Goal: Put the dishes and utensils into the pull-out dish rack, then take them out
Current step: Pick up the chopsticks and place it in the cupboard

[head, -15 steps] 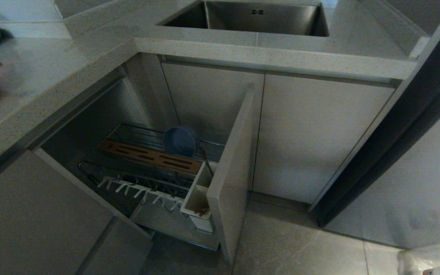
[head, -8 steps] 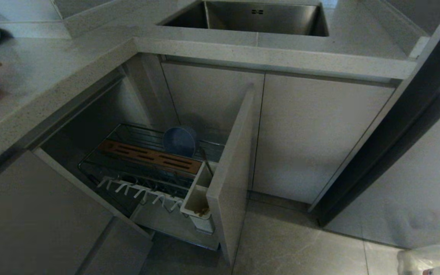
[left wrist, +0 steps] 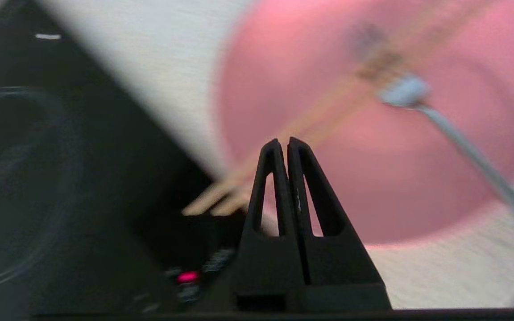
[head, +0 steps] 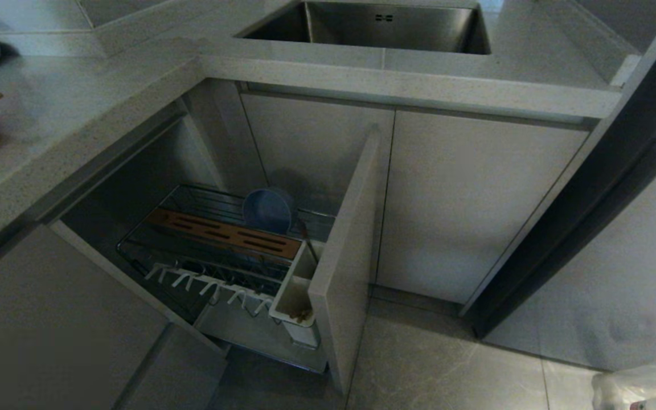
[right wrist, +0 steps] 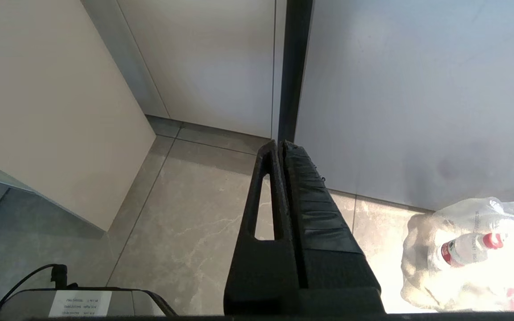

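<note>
Looking down from the head camera, you have the pull-out dish rack [head: 220,250] drawn out of the corner cabinet, its beige door front [head: 345,256] standing at the right end. You can see the blue-grey bowl [head: 269,209] already in the wire basket, propped on its edge behind the slotted wooden strip [head: 225,233], with the row of white pegs [head: 208,285] along the near side and the white utensil cup [head: 294,296] in the corner by the door. Neither arm shows in that view. Your left gripper [left wrist: 282,142] has its two black fingers pressed together with nothing between them, and it hangs over the countertop [left wrist: 159,71] at the near edge of the salmon-pink plate [left wrist: 373,147]. You can make out the chopsticks [left wrist: 310,122] lying across that plate, one end sticking out past the rim just beside the fingertips, and the fork [left wrist: 444,125] lying on the plate too, its handle reaching past the rim on the far side from the chopstick tips; that view is blurred, so whether the fork touches the chopsticks cannot be told. Your right gripper [right wrist: 280,143] is likewise fully closed and empty, pointing at the tiled floor [right wrist: 194,223] near a plastic bag of bottles [right wrist: 471,254].
</note>
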### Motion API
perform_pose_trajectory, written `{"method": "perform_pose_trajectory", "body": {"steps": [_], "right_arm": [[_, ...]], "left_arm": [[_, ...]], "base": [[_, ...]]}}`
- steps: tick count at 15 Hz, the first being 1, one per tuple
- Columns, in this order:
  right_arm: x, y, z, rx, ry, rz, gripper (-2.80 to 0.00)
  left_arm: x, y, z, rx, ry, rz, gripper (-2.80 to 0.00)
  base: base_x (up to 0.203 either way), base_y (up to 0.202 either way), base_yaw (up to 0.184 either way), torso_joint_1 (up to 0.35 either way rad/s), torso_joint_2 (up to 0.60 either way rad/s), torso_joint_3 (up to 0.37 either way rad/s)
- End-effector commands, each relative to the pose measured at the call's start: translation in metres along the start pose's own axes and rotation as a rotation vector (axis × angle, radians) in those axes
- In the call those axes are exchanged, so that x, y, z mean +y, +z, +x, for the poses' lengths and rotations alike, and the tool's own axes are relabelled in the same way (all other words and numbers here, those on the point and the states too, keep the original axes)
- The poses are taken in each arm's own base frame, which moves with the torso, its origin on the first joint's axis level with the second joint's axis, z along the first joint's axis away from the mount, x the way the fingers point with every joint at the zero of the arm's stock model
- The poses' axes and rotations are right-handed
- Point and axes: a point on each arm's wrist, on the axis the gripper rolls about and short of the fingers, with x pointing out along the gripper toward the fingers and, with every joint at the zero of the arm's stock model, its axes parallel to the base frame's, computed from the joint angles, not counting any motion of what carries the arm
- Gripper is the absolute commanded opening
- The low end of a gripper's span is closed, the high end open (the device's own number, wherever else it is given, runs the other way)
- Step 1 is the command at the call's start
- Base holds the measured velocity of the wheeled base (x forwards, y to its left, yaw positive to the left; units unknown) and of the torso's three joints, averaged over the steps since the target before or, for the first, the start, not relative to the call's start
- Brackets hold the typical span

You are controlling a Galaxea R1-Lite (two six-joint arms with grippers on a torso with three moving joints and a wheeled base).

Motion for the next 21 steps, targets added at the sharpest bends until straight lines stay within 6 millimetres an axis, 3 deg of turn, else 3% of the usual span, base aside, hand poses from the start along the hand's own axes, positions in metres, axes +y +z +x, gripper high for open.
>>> {"method": "perform_pose_trajectory", "body": {"steps": [1,10,20,21], "right_arm": [[0.000,0.000,0.000,0.000,0.000,0.000,-2.80],[0.000,0.000,0.000,0.002,0.000,0.000,-2.80],[0.000,0.000,0.000,0.001,0.000,0.000,-2.80],[0.000,0.000,0.000,0.001,0.000,0.000,-2.80]], "left_arm": [[0.003,0.000,0.009,0.016,-0.035,-0.002,-2.80],[0.013,0.001,0.019,-0.032,-0.212,-0.030,-2.80],[0.022,-0.001,0.049,-0.040,-0.331,0.050,-2.80],[0.022,-0.001,0.050,-0.043,-0.342,0.053,0.00]], "base": [[0.000,0.000,0.000,0.000,0.00,0.000],[0.000,0.000,0.000,0.000,0.00,0.000],[0.000,0.000,0.000,0.000,0.00,0.000],[0.000,0.000,0.000,0.000,0.00,0.000]]}}
